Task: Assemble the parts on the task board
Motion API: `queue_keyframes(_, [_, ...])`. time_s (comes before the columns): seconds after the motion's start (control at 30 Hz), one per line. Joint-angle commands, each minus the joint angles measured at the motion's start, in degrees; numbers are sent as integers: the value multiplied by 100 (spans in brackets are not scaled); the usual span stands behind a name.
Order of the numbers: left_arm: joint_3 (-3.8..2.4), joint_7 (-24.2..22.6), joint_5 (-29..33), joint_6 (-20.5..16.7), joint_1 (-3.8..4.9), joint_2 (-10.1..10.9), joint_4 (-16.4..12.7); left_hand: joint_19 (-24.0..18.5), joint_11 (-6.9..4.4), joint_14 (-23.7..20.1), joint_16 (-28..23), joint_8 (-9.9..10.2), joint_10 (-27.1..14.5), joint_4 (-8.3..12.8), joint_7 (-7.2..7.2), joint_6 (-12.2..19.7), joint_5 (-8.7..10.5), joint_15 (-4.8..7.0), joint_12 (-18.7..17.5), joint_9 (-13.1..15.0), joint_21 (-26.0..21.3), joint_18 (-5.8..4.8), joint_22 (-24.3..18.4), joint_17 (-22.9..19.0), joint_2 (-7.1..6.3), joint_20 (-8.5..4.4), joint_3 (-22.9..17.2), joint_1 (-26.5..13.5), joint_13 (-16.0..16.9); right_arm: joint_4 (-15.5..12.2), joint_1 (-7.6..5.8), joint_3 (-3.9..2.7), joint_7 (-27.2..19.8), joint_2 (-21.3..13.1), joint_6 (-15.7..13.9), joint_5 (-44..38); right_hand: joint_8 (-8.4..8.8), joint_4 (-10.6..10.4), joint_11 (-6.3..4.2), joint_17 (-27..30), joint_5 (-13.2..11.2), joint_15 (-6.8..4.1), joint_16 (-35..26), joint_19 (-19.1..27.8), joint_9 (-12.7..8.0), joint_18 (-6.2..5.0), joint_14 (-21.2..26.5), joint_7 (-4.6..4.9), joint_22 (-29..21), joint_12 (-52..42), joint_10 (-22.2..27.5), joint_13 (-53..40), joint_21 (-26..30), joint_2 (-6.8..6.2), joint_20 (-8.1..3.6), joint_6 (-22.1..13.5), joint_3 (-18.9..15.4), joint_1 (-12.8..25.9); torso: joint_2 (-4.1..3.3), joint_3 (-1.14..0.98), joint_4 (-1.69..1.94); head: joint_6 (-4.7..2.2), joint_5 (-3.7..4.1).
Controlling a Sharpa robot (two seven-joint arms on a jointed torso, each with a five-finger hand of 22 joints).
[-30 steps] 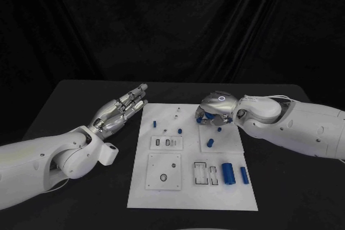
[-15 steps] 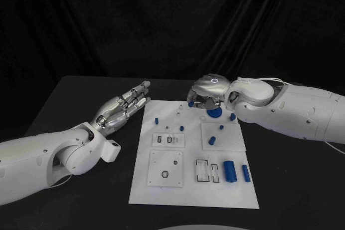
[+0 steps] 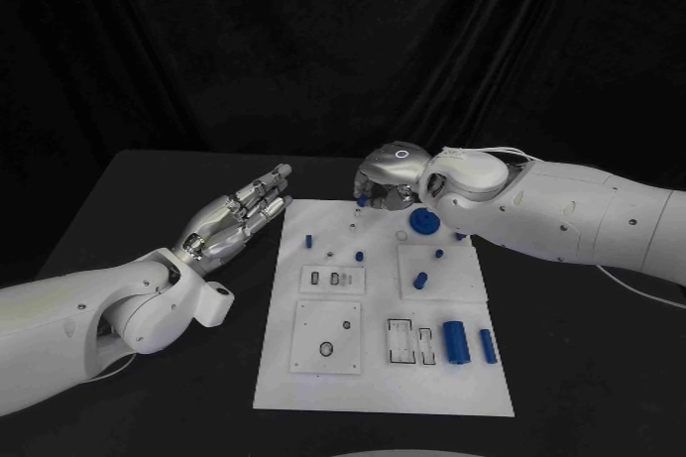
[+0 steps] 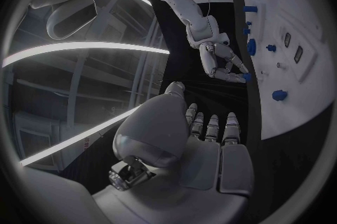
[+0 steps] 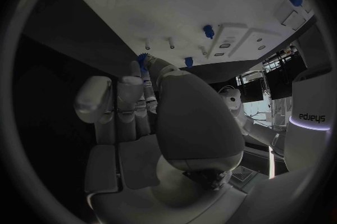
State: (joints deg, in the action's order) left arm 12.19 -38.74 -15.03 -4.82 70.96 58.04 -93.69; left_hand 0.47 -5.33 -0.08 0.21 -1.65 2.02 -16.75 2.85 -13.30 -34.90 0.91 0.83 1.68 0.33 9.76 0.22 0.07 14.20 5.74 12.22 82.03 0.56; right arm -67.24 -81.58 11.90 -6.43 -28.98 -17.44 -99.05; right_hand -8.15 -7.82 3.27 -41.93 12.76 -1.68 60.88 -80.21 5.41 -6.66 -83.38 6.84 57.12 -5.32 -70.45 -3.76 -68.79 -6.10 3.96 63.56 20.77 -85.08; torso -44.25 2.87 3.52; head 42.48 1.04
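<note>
Right robot hand (image 3: 384,179) over task board (image 3: 384,378) far edge, pinching small blue gear (image 5: 143,59). Left robot hand (image 3: 236,217) flat, fingers apart, holding nothing, beside board's left edge above bench (image 3: 158,199).

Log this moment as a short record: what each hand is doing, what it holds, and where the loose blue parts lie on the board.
left hand: open, fingers straight, over the table beside the board's left edge, holding nothing
right hand: above the board's far edge, pinching a small blue toothed part
task board: white plate, flat on the black table
blue gear: lies on the board's far right area, near the right hand
blue cylinder: lies near the board's near right corner, a slimmer blue bar beside it
</note>
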Motion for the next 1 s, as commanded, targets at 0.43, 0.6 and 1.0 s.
queue_keyframes(0.43, [-5, -398, -36, 67, 12, -4, -17, -15, 20, 8, -21, -11, -9, 8, -17, -1, -23, -22, -30, 4, 2, 46, -1, -7, 18, 32, -28, 61, -6, 257, 35, -4, 151, 214, 126, 26, 49, -14, 4, -46, 10, 3, 59, -34, 176, 56, -29, -21, 119, 74, 21, 8, -106, -20, 10, -29, 5, 69, -45, 13, 46, -70, 27])
queue_keyframes(0.6, [-5, -395, -36, 70, 12, -3, -17, -13, 21, 8, -21, -10, -10, 9, -18, 2, -25, -22, -31, 3, 3, 46, 0, -7, 18, 32, -29, 63, -6, 254, 42, -4, 153, 211, 160, 26, 63, -9, 7, -55, 19, 4, 65, -29, 176, 58, -24, -18, 140, 93, 30, 8, -121, -23, 13, -45, 12, 71, -43, 14, 47, -69, 39])
queue_keyframes(1.0, [-5, -387, -36, 98, 12, -58, 15, -13, 25, 8, -21, -10, -15, 10, -21, 10, -37, -24, -31, 3, 3, 47, 0, -7, 24, 34, -35, 70, -7, 225, 47, -4, 161, 144, 70, 26, 102, -20, 28, -89, 53, 21, 88, -7, 179, 61, -13, 0, 186, 142, 59, 8, -152, -9, 26, -85, 35, 103, -42, 13, 44, -83, 33])
